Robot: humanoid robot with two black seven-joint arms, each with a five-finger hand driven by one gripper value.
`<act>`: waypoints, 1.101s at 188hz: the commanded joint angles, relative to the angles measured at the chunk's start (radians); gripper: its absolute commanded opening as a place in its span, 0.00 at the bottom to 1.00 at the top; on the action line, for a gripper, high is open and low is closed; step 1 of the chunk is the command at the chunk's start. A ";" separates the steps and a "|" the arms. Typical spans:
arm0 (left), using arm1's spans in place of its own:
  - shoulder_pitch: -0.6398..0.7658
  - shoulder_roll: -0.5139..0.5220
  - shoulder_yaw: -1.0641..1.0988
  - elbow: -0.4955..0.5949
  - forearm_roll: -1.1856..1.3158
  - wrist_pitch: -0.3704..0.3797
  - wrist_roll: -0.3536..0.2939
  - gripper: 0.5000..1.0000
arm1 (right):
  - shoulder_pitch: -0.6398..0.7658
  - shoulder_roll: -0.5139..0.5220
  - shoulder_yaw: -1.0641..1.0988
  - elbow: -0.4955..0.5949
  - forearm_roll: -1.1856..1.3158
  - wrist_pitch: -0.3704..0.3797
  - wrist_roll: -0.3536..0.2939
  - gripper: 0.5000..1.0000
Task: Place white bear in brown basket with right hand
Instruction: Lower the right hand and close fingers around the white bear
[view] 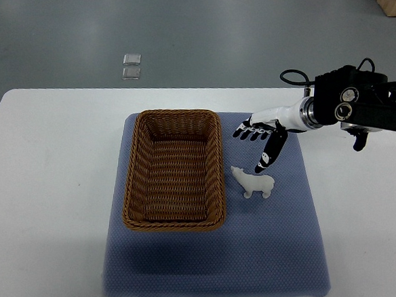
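1. Hovering over the blue mat (272, 249), my right hand (261, 141) comes in from three o'clock; its fingers are spread loose and hold nothing, with the thumb (269, 157) angled down toward the bear.
2. The white bear (253, 183) stands on the mat just beside the brown basket (175, 171), off the basket's three o'clock wall and apart from it. My hand sits at the bear's twelve o'clock, the thumb tip close above its back; I cannot tell whether it touches.
3. I judge the bear to be a small, hard figurine: light, stiff, smooth and likely a bit slippery, so it could tip or squirt out of a careless pinch.
4. The best hold looks like the trunk, thumb on one flank and fingers on the other, across its narrow width, not the legs or head.
5. Its long axis runs roughly nine to three o'clock, slightly tilted, with the head pointing toward ten o'clock, at the basket.
6. The basket is empty; my left hand is not in view.
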 commanded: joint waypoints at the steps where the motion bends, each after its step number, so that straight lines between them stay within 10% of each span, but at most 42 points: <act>1: 0.000 0.000 0.000 0.000 0.000 0.000 0.000 1.00 | -0.032 -0.007 0.022 0.000 -0.001 -0.005 0.001 0.84; 126: 0.000 0.000 -0.003 0.000 0.000 0.000 0.000 1.00 | -0.144 0.007 0.031 0.000 -0.013 -0.076 0.005 0.79; 207: 0.000 0.000 -0.005 0.000 0.000 0.000 0.000 1.00 | -0.184 0.030 0.031 0.000 -0.050 -0.102 0.010 0.43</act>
